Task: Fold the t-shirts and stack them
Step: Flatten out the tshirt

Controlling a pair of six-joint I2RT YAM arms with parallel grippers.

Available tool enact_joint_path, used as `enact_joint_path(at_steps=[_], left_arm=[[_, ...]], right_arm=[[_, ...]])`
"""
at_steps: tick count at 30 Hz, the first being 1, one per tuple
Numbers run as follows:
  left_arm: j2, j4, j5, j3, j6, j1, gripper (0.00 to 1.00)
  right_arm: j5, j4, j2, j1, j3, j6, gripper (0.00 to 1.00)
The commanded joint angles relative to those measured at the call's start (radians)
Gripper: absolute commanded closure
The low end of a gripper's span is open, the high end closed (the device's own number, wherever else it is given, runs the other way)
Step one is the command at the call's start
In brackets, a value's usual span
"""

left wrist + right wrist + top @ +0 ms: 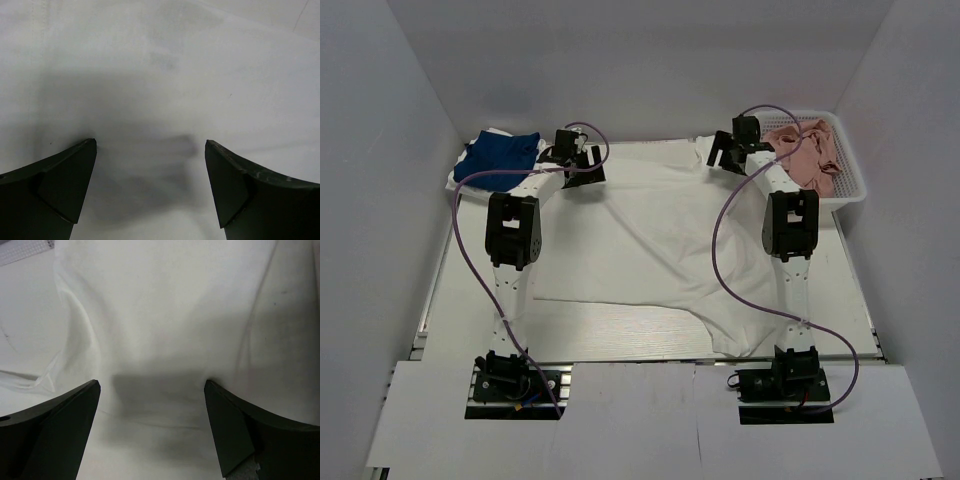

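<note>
A large white t-shirt (650, 240) lies spread over the middle of the table, its print not showing. My left gripper (582, 160) hovers open over its far left corner; the left wrist view shows smooth white cloth (160, 90) between the fingers. My right gripper (725, 152) hovers open over the far right corner, with wrinkled white cloth (165, 340) below it. A royal-blue t-shirt (503, 152) lies folded on another white one (460, 177) at the far left corner.
A white perforated basket (848, 190) with pinkish cloth (805, 148) stands at the far right. White walls enclose the table on three sides. Purple cables loop off both arms. The table's bare white top shows in front.
</note>
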Motion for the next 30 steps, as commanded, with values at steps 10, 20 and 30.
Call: enact_joint_path(at_steps=[10, 20, 30], left_arm=[[-0.353, 0.052, 0.122, -0.318, -0.040, -0.034, 0.00], [-0.583, 0.231, 0.167, -0.771, -0.102, -0.074, 0.00], [-0.551, 0.093, -0.031, -0.949, -0.232, -0.074, 0.00]], right_arm=[[-0.091, 0.119, -0.511, 0.090, -0.507, -0.281, 0.10], [0.138, 0.215, -1.049, 0.064, -1.280, 0.043, 0.10], [0.264, 0.099, -0.922, 0.004, -1.249, -0.012, 0.10]])
